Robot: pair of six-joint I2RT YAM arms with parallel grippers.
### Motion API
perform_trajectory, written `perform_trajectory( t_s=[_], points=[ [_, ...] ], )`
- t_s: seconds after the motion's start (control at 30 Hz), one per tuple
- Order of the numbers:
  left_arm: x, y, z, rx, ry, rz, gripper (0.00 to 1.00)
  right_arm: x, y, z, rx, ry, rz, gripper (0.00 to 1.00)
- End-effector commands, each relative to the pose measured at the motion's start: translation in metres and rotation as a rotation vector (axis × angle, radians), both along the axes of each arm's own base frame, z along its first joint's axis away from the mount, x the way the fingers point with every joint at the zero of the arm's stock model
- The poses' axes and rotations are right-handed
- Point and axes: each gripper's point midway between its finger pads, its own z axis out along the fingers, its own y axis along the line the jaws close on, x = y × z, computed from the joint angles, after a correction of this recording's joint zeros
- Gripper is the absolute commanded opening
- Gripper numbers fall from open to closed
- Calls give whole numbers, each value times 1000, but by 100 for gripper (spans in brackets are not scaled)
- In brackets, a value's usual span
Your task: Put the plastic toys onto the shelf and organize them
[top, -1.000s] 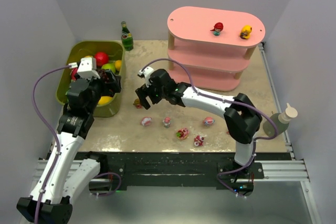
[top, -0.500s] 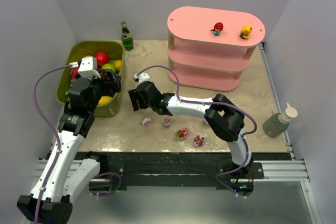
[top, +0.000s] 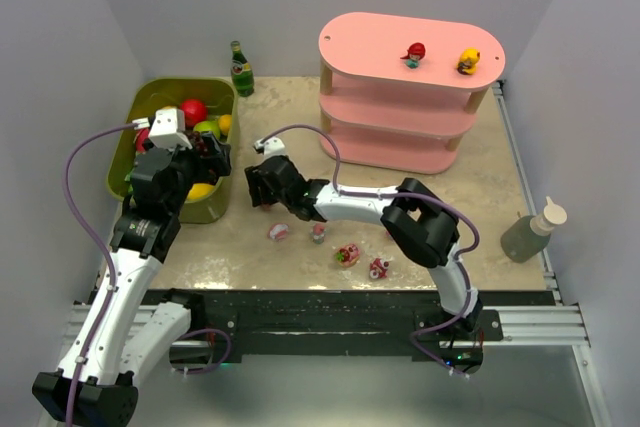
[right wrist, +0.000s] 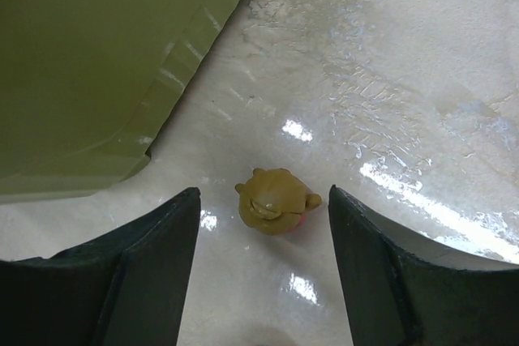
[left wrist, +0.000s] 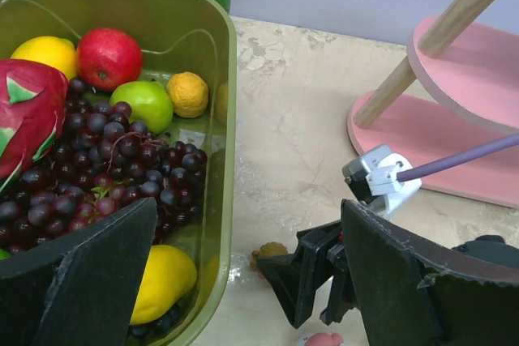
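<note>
The brown-haired figurine (right wrist: 276,200) lies on the pale surface (right wrist: 422,79), just beside the corner of the olive-green bin (right wrist: 97,62). It looks like hard, hollow plastic: very light, stiff, glossy and likely slippery, with a rounded head that could squirt out of a hasty pinch. The best hold is probably low across its widest part, squeezed gently and squarely. The right pincer (top: 263,193) stands spread around it, one finger on each side, with a gap showing on both sides; nothing is pinched yet.

By count, two plastic toys stand on the top board of the shelf (top: 400,97), a red-haired one (top: 413,52) and a yellow one (top: 467,60). Four more small pink-and-red ones lie on the surface in front of the arms in the top view, well apart from the shelf. With the brown-haired one that makes seven in sight; the right arm may hide others. The shelf has three boards, and the lower two look bare.

The left pincer (left wrist: 249,216) hangs fully spread over the bin's rim, gripping nothing. One green bottle (top: 241,69) stands behind the bin.
</note>
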Motion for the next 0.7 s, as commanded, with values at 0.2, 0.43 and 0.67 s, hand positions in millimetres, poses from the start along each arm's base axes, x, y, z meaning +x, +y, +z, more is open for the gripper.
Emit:
perform_trajectory(
  t_s=[0.2, 0.43, 0.67],
  points=[
    [3, 4, -2, 12, -6, 13, 100, 12, 11, -17, 22, 4, -64, 56],
    [3, 5, -3, 15, -3, 19, 100, 14, 8, -20, 9, -9, -80, 41],
    [3, 5, -3, 15, -1, 19, 99, 15, 8, -17, 7, -18, -82, 25]
  ],
)
